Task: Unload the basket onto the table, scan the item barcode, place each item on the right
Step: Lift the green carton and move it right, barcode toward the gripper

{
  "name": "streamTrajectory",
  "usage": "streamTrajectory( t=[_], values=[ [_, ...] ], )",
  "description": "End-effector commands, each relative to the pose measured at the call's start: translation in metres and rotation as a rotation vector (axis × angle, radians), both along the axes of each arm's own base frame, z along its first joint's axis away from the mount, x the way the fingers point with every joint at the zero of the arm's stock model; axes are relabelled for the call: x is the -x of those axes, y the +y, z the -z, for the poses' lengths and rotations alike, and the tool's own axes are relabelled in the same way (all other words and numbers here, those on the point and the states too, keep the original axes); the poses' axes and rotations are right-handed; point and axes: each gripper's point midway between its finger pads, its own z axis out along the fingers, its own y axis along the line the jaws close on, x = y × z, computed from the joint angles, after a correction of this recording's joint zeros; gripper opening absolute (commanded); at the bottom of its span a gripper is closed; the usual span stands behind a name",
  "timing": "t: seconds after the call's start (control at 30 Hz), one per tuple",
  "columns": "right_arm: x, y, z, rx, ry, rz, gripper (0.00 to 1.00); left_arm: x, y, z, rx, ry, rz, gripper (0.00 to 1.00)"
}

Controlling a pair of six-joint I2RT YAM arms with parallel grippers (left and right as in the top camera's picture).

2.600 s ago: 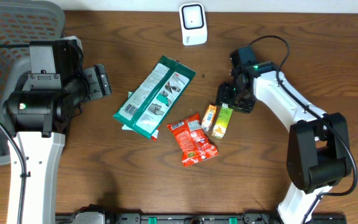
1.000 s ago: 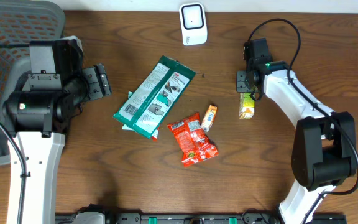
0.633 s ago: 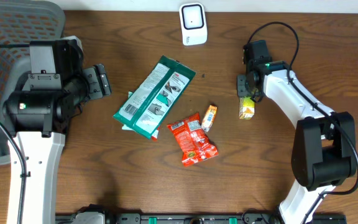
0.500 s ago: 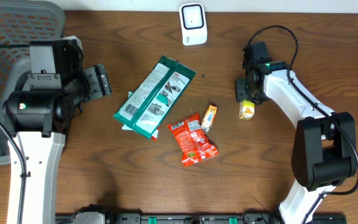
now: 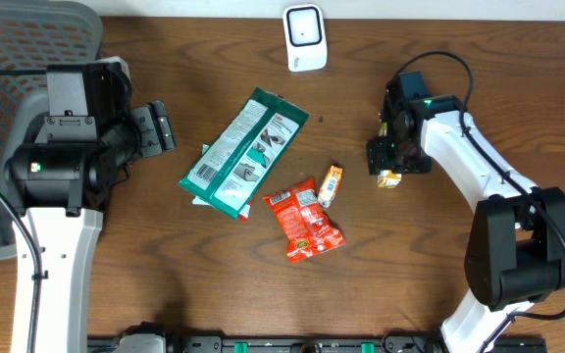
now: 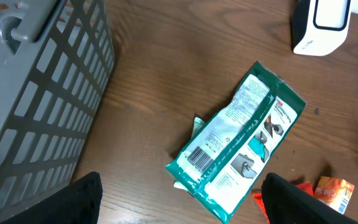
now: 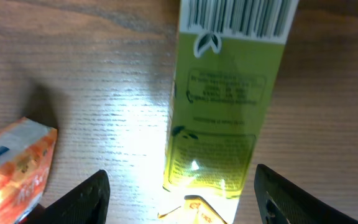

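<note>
The green packet (image 7: 225, 106) lies flat on the worktop (image 5: 538, 59), right of the middle, printed face up. From the right wrist we see its long axis running straight away from the camera, with the barcode at the far end. The right fingers (image 7: 82, 199) stand spread on either side of it, clear of both long edges and gripping nothing. From above, the right arm (image 5: 479, 167) reaches in from the near right and its wrist bends down over the packet, so only one yellow-green end shows. A small orange packet (image 5: 331, 184) lies just to its left. The scanner (image 5: 304, 37) stands well apart at the far edge. The left fingers (image 6: 73, 199) are spread wide too, empty, facing a green pouch (image 6: 241, 149), with the basket (image 6: 36, 93) alongside.
</note>
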Motion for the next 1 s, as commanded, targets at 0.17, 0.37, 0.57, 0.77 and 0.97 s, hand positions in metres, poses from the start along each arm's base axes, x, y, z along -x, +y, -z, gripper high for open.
streamTrajectory(
  t=[0.17, 0.37, 0.57, 0.77, 0.97],
  values=[
    [-0.004, 0.001, -0.006, -0.018, -0.030, 0.037, 0.68, -0.002, 0.001, -0.007, -0.001, -0.015, -0.012, 0.82],
    [0.000, -0.003, 0.003, -0.003, -0.025, 0.084, 0.65, -0.002, 0.001, -0.006, -0.001, -0.014, -0.012, 0.83],
    [0.007, -0.005, 0.013, 0.001, -0.007, 0.083, 0.55, -0.002, 0.001, -0.007, -0.001, -0.015, -0.012, 0.82],
    [0.019, -0.007, 0.014, 0.012, 0.039, 0.083, 0.56, -0.002, 0.001, -0.007, -0.001, -0.015, -0.012, 0.82],
    [0.025, -0.008, 0.017, 0.018, 0.060, 0.084, 0.56, -0.002, 0.001, -0.007, -0.001, -0.015, -0.012, 0.82]
  ],
)
